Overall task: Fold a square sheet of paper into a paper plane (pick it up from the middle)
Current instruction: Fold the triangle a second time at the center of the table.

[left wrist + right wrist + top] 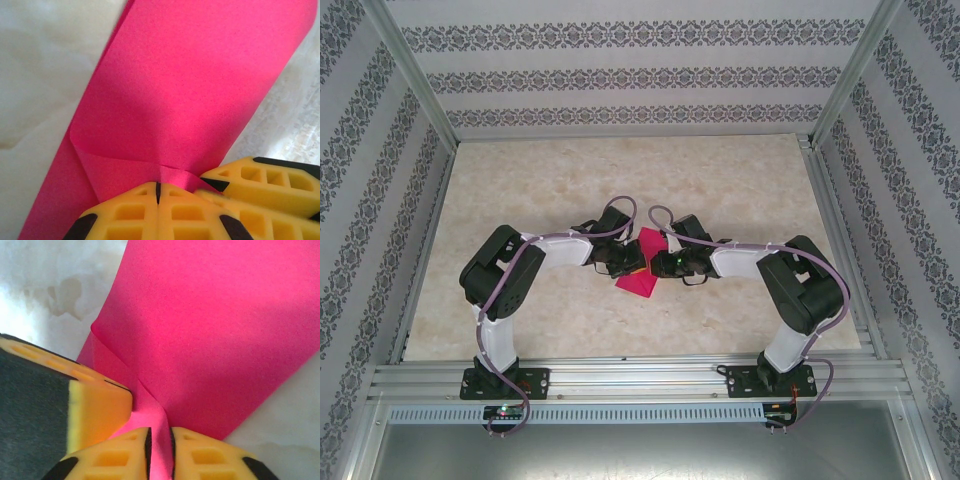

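Note:
The square sheet of paper (pixel 638 275) is bright magenta and lies folded over in layers at the table's middle, between my two grippers. My left gripper (pixel 632 262) meets it from the left. In the left wrist view its yellow jaws (pixel 158 186) are pressed together on a raised crease of the sheet (pixel 200 90). My right gripper (pixel 660 262) faces it from the right. Its jaws (pixel 160 432) stand slightly apart with a pinched-up fold of the paper (pixel 215 330) between them. One left finger (pixel 95 400) shows right beside them. A paper plane is out of view.
The marble-patterned table (pixel 520 200) is ringed by aluminium frame rails (pixel 640 375) and patterned walls (pixel 620 80). Both arms bend inward from their bases at the near edge, so their elbows (pixel 500 262) stand wide of the paper.

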`<act>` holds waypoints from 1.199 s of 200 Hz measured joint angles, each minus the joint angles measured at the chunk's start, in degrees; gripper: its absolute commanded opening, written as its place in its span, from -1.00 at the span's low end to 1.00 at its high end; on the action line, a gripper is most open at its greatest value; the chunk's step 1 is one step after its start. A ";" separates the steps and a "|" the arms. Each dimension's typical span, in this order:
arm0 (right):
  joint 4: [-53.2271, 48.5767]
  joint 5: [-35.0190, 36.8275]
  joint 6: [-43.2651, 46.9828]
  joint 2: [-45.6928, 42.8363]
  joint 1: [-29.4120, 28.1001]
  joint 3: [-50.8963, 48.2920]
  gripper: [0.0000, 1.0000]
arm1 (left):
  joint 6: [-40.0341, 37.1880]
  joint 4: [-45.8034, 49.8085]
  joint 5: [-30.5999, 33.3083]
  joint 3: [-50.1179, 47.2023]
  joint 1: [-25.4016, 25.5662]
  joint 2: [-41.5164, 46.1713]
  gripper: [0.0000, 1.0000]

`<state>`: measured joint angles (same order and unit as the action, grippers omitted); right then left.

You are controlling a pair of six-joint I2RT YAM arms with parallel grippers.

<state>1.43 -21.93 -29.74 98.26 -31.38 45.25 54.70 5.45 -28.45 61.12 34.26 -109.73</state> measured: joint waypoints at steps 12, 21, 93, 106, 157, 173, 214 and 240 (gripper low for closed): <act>-1.36 0.33 -0.35 -1.38 0.02 0.02 -0.42 | -0.13 0.00 -0.02 0.00 0.00 0.00 -1.00; -2.60 0.72 -0.52 -2.97 0.13 0.00 -0.36 | -0.26 -0.02 -0.02 -0.02 0.00 0.00 -1.00; -3.98 -0.24 -6.71 -13.81 -2.29 -1.95 -0.82 | -0.50 -0.04 -0.02 -0.02 0.00 0.00 -1.00; -2.99 -1.29 -8.37 -13.27 -4.07 -2.67 -0.88 | -0.59 -0.04 -0.02 -0.02 0.00 0.00 -1.00; 0.72 -2.69 -14.64 -7.41 -8.90 -3.13 -0.92 | -0.72 -0.02 -0.02 -0.02 0.00 0.00 -1.00; 1.18 -2.62 -15.69 -6.54 -8.90 -3.30 -0.93 | -0.87 -0.02 -0.02 0.00 -0.02 0.00 -1.00; 2.10 -2.62 -17.07 -3.74 -8.87 -3.30 -0.92 | -1.33 0.00 -0.04 0.02 0.00 0.00 -1.00; 2.03 -2.62 -17.09 -2.05 -8.50 -3.30 -0.92 | -1.57 0.02 -0.04 0.02 0.00 0.00 -1.00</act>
<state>3.46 -24.56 -46.83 96.20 -39.88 41.95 53.12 5.48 -28.49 61.14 34.26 -109.73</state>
